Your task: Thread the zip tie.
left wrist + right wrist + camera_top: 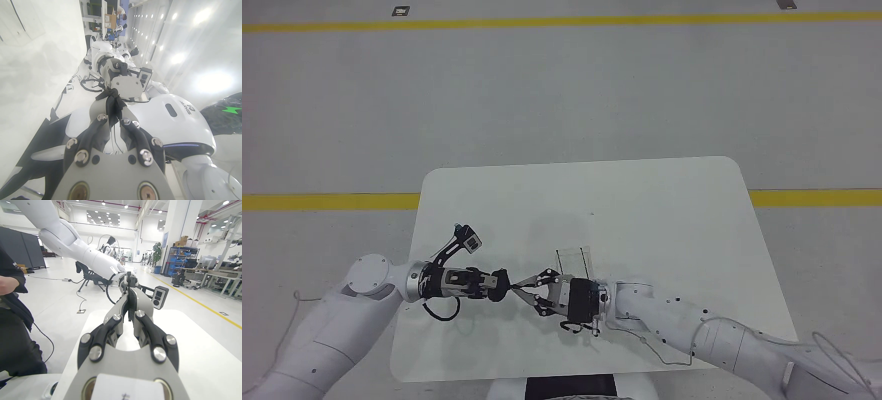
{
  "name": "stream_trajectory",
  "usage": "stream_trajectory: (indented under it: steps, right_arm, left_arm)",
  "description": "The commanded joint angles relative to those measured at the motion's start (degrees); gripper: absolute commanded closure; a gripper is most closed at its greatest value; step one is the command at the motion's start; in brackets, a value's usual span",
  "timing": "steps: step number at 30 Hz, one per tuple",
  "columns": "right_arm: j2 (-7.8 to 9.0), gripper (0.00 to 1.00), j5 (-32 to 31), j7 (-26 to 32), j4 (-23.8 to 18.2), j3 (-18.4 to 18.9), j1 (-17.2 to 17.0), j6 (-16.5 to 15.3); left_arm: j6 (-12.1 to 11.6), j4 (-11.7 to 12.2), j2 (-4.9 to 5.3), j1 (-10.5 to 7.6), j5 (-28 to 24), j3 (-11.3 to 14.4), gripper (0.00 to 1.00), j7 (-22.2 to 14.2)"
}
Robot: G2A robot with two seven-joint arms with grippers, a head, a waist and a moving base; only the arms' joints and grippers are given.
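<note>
Both grippers meet tip to tip high above the white table point(642, 200), near its front left. My left gripper point(504, 285) comes in from the left and my right gripper point(526, 290) from the right. The zip tie point(129, 294) is a thin black strip standing edge-on between the ribbed pads point(135, 298) of the right gripper point(129, 306), which is shut on it. Its far end reaches into the left gripper point(129, 280). In the left wrist view the left gripper point(113, 106) is shut on the black zip tie point(112, 111), with the right gripper's body point(124, 83) straight behind it.
The table's front edge point(542, 378) lies below both wrists and its left edge point(410, 270) is beside the left arm. A faint thin outline point(573, 260) lies on the table just behind the right wrist. Bare table stretches toward the back and right.
</note>
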Motion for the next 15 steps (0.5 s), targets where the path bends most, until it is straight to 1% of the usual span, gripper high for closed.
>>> stream_trajectory:
  steps: [1, 5, 10, 15]
  right_arm:
    - [-0.06, 1.00, 0.2, 0.0, 0.4, -0.1, 0.1, 0.0]
    - [-0.11, 1.00, 0.6, -0.1, 0.7, 0.1, -0.1, 0.0]
    - [-0.29, 1.00, 0.1, -0.8, 0.9, 1.7, -0.9, 0.0]
    - [-0.69, 1.00, -0.7, 0.0, 0.8, 2.7, -2.0, 0.0]
  left_arm:
    - [0.0, 0.0, 0.00, 0.00, 0.0, 0.0, 1.00, 0.0]
    - [0.0, 0.0, 0.00, 0.00, 0.0, 0.0, 1.00, 0.0]
    - [0.0, 0.0, 0.00, 0.00, 0.0, 0.0, 1.00, 0.0]
    - [0.0, 0.0, 0.00, 0.00, 0.0, 0.0, 1.00, 0.0]
